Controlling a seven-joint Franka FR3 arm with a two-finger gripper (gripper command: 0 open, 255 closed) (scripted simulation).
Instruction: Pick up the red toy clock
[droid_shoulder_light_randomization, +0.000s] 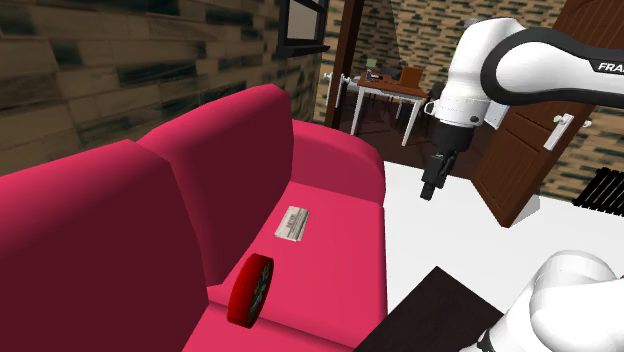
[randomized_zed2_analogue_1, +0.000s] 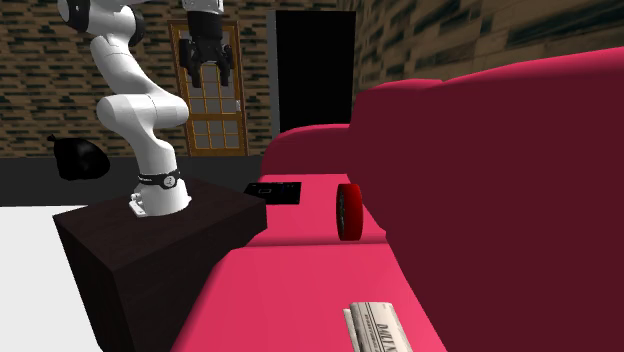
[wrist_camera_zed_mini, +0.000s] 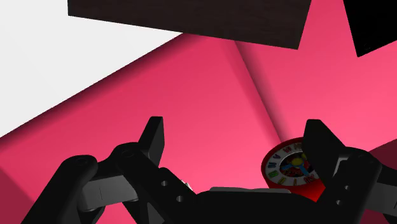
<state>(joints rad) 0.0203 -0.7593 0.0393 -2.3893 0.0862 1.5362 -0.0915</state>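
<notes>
On the sofa (droid_shoulder_light_randomization: 335, 165) seat, the clock (droid_shoulder_light_randomization: 250, 290) stands on its edge near the backrest, with a folded paper (droid_shoulder_light_randomization: 291, 224) lying farther along the cushion. The gripper (droid_shoulder_light_randomization: 431, 192) hangs high up, well apart from the clock, its fingers spread with nothing between them.

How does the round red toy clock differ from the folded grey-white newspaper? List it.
The round red toy clock stands on its edge; the folded grey-white newspaper lies flat. The clock is a thick disc, the newspaper a thin rectangle. Both rest on the pink-red sofa's seat.
</notes>
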